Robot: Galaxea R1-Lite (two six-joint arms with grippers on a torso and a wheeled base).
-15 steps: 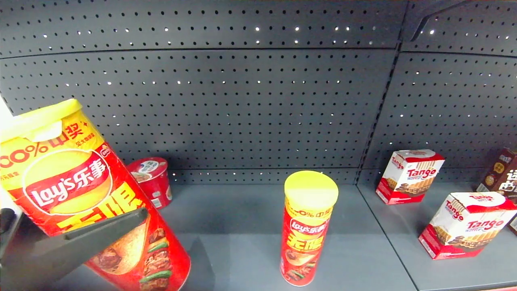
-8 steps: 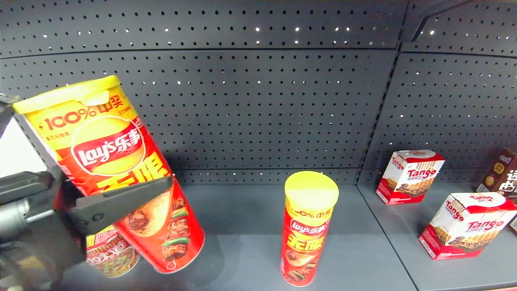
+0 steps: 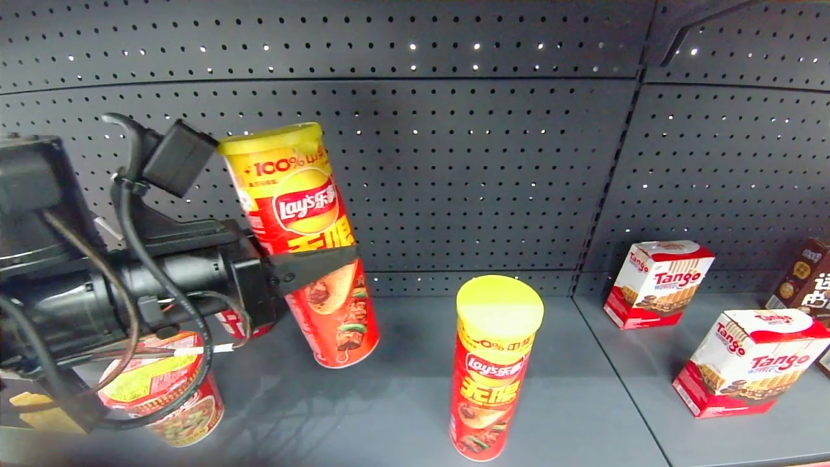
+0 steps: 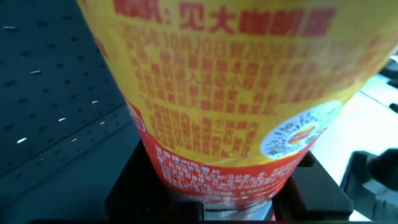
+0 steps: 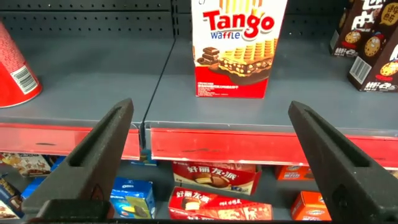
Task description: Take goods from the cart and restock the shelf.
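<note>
Background: dark grey perforated back panel (image 3: 415, 162) rising behind a grey shelf board (image 3: 402, 415).
Held chip can (image 3: 301, 214): red and yellow tube with a yellow lid, tilted, lid end leaning toward the robot's left. It sits over the left half of the shelf board, near the back panel. Whether its base touches the board cannot be determined.
Left gripper (image 3: 327, 263): jaws pinch the held chip can across its middle. One finger (image 3: 318, 263) crosses the front of the can; the other is hidden behind it.
Left wrist view: held chip can (image 4: 236, 93) at close range, lid end cut off, gripper body mostly covered.
Standing chip can (image 3: 496, 370): upright on the shelf board, front centre, apart from the held chip can, to its right.
Noodle cup (image 3: 162, 395): front left on the board, partly covered by arm cables.
Red cup (image 3: 237, 321): behind the left gripper, mostly hidden.
Rear wafer box (image 3: 658, 282), front wafer box (image 3: 749, 370): on the right-hand board, apart from each other.
Brown box (image 3: 804, 279): cut off at the right edge.
Right gripper (image 5: 214, 168): jaws spread wide, nothing between them, in front of the red price strip (image 5: 249, 146).
Right wrist view: one wafer box (image 5: 236, 43) stands upright on the board; which of the two cannot be told. A red container (image 5: 15, 68) is cut off at the edge. Packages (image 5: 211, 186) on the level below are partly hidden.
</note>
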